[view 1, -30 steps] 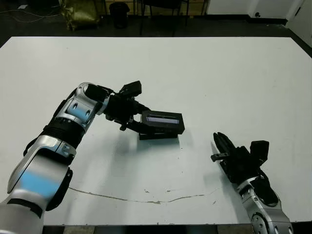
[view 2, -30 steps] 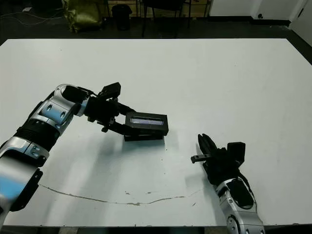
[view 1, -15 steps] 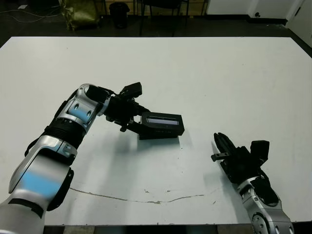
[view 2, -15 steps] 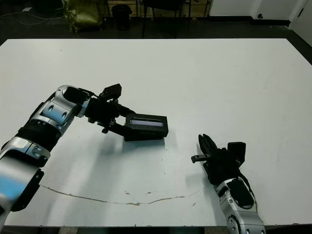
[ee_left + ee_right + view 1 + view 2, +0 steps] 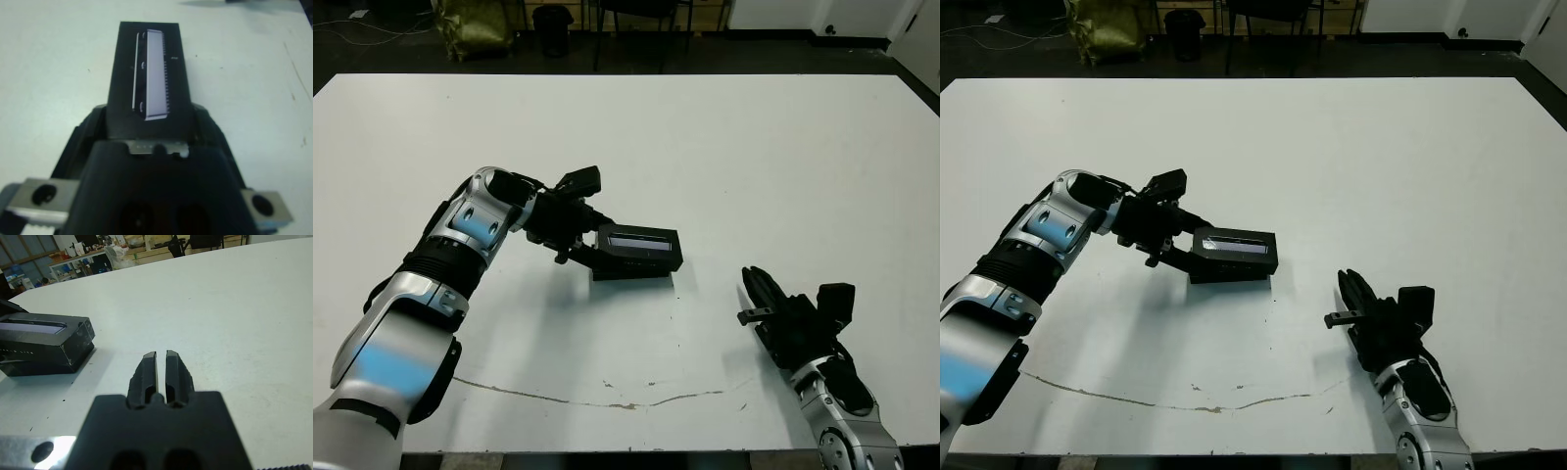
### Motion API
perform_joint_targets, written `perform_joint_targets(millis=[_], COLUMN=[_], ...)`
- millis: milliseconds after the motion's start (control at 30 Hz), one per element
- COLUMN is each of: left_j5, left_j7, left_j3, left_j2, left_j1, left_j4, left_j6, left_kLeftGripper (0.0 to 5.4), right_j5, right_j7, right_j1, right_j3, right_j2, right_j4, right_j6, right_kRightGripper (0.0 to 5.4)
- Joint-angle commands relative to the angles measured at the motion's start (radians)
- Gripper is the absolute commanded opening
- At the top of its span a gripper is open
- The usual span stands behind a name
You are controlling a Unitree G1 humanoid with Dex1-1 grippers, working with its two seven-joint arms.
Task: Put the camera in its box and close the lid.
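Note:
The lid, flat and black with a long silvery stripe, lies on top of the box, of which only a black lower edge shows. My left gripper is shut on the lid's left end; in the left wrist view the lid runs out from between the fingers. The camera is hidden. My right gripper rests low near the table's front right, apart from the box, its fingers shut with nothing between them.
The white table has a thin dark crack line near its front edge. Chairs, a yellow bag and dark floor lie beyond the far edge.
The left gripper and the lid have settled very slightly lower onto the box. The right arm has not moved.

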Motion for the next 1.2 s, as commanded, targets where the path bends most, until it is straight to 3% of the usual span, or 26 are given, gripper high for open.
perform_joint_targets(millis=[33,500,700,800,1200], left_j5=[0.017,0.022,0.032,0.035,0.042], left_j7=[0.011,0.011,0.012,0.009,0.014], left_j3=[-0.006,-0.006,-0.011,-0.01,-0.001], left_j2=[0.004,0.007,0.011,0.013,0.024], left_j1=[0.015,0.009,0.012,0.015,0.023], left_j4=[-0.001,0.002,0.009,0.014,0.055], left_j6=[0.007,0.015,0.009,-0.001,-0.006], left_kLeftGripper=[2.57,2.57,2.57,2.57,2.57], right_j5=[0.01,0.017,0.006,0.018,0.031], right_j7=[-0.001,0.009,0.033,0.005,0.008], right_j1=[0.012,0.01,0.009,0.013,0.017], right_j3=[-0.005,-0.006,-0.002,-0.003,-0.005], right_j2=[0.003,0.007,-0.001,0.002,0.002], right_j4=[0.014,0.038,0.063,0.033,0.022], right_j6=[0.022,-0.005,-0.052,0.006,0.014], right_kRightGripper=[0.0,0.0,0.0,0.0,0.0])
